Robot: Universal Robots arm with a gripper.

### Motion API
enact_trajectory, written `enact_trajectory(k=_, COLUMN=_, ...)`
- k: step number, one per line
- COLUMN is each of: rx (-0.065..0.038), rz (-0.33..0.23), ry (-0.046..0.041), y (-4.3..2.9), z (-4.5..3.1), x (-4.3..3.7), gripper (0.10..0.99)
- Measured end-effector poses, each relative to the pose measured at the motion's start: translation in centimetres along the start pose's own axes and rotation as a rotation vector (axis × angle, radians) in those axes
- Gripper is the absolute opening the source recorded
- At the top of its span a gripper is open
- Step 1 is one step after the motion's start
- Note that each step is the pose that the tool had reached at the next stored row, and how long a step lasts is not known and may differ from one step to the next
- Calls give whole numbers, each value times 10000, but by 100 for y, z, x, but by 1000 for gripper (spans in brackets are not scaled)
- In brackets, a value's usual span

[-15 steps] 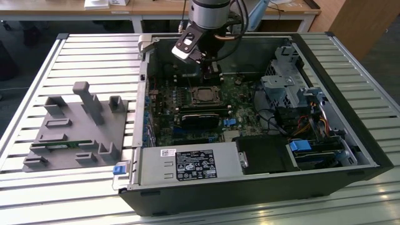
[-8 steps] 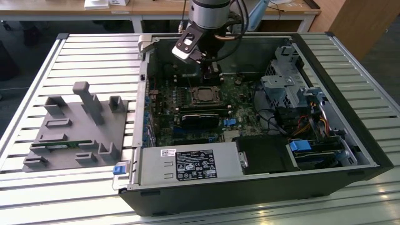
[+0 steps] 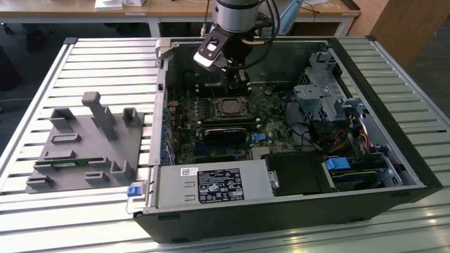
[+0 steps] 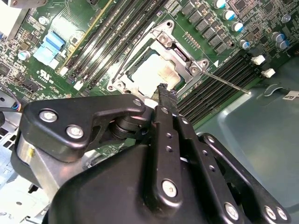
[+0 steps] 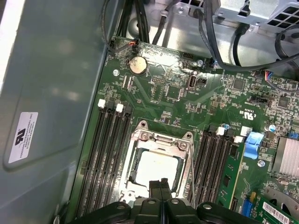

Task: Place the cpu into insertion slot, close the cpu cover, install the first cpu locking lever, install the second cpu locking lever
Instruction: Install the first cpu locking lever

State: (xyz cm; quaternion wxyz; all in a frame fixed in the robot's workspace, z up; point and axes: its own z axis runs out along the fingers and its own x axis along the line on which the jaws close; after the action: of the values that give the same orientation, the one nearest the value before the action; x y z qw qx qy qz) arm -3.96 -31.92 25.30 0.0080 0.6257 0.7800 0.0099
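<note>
The cpu [image 5: 156, 167] lies flat in the motherboard socket, its pale metal top showing through the square opening of the cpu cover [image 5: 161, 140], which lies down over it. Both wrist views show the same: cpu [image 4: 152, 74], cover [image 4: 180, 53]. My gripper [image 5: 161, 184] is shut with its fingers pressed together and nothing between them, its tip just above the socket's edge [image 4: 166, 91]. A thin wire locking lever [image 4: 226, 83] sticks out from one socket corner; another runs along the socket's side [image 5: 192, 175]. In the exterior view the gripper [image 3: 239, 84] hangs just behind the socket [image 3: 228, 107].
Memory slots [image 5: 105, 154] flank the socket on both sides. The case's grey wall [image 5: 46, 93] stands close by. Cables and drive cages [image 3: 330, 105] fill the exterior view's right, a power supply [image 3: 211, 184] sits at the front, and a grey fixture block [image 3: 84, 142] lies outside on the slatted table.
</note>
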Motion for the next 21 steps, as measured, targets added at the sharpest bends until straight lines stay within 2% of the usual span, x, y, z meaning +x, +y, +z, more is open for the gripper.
enact_trajectory(k=12, rx=0, rz=-122, ry=3, y=0, z=0, x=0, gripper=106)
enact_trajectory(k=21, rx=0, rz=-746, ry=19, y=0, z=0, x=0, gripper=106)
